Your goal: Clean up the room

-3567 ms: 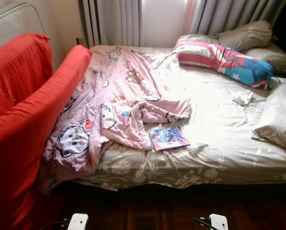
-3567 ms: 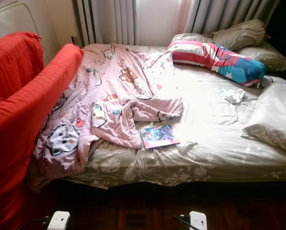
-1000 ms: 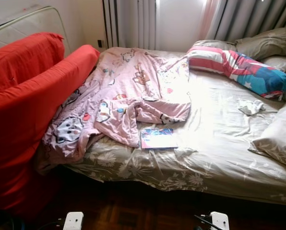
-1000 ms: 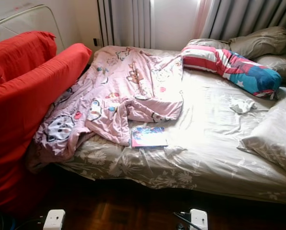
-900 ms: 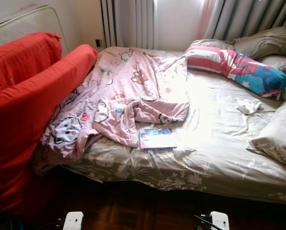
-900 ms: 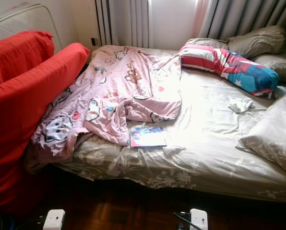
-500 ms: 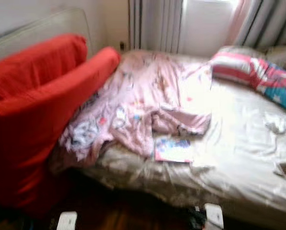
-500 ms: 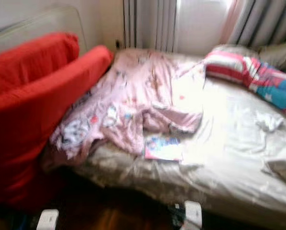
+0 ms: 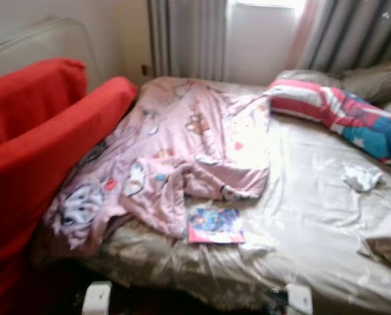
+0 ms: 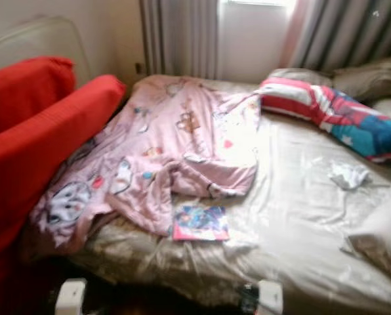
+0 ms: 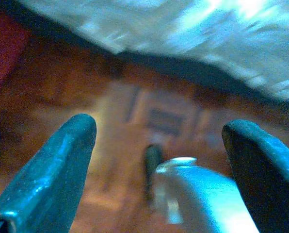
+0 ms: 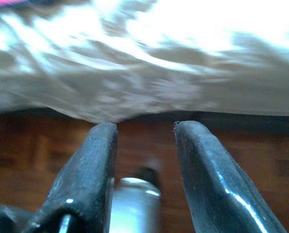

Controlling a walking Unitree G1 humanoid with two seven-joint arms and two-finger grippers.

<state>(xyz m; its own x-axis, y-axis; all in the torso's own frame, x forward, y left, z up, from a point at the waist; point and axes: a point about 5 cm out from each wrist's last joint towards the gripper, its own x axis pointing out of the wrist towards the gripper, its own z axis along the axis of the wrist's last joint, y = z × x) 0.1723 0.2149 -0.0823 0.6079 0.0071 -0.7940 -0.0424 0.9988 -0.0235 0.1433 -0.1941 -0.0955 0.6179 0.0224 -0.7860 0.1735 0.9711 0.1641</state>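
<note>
A: Where does the clutter sit at this moment?

B: A book lies flat near the front edge of the bed, its top edge touching the bunched hem of the pink blanket. A small crumpled white cloth lies well apart from it, toward the right side, below the striped pillow. The blanket is rumpled and spills over the left front corner, against the red sofa.

A: What has changed?

B: The whole scene has shifted and grown in both eye views compared with a second ago: the strip of dark floor below the bed is almost gone, and the book sits lower and more central. That is camera motion, so the robot has walked closer. Nothing on the bed has moved. Slight blur persists, so it may not be fully stopped.

A: Grippers?

B: Both hang low at the bed's front edge. The left gripper has its fingers spread wide with nothing between them, over wooden floor. The right gripper also holds nothing, its fingers parted by a narrower gap, pointing at the sheet's overhang.

A: Meaning for the task?

B: Judgement: approach phase is nearly complete, no item handled yet. The book looks like the nearest first target, likely within the right arm's reach.
</note>
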